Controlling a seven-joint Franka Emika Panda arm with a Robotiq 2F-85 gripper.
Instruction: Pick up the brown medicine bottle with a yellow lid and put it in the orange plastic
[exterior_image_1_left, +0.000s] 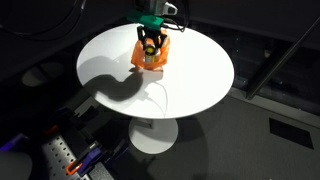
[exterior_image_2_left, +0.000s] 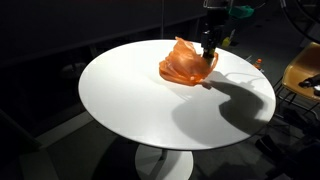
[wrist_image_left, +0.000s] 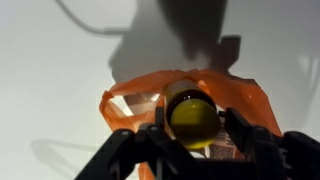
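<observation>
The brown medicine bottle (wrist_image_left: 186, 103) with its yellow lid (wrist_image_left: 192, 122) sits tilted between the fingers of my gripper (wrist_image_left: 196, 128), which is opening. The lid faces the wrist camera. The bottle sits inside the opening of the orange plastic (wrist_image_left: 255, 100), a crinkly translucent bag. In both exterior views the gripper (exterior_image_1_left: 151, 46) (exterior_image_2_left: 208, 50) reaches down into the orange plastic (exterior_image_1_left: 139, 56) (exterior_image_2_left: 177, 66), which sits on the far part of the round white table (exterior_image_1_left: 190, 85) (exterior_image_2_left: 130, 100). The bottle shows as a dark shape with yellow (exterior_image_1_left: 151, 57) inside the bag.
The table stands on a single white pedestal (exterior_image_1_left: 153, 135). A wooden chair (exterior_image_2_left: 303, 75) stands beyond the table edge. Blue and orange equipment (exterior_image_1_left: 80, 157) lies on the dark floor below.
</observation>
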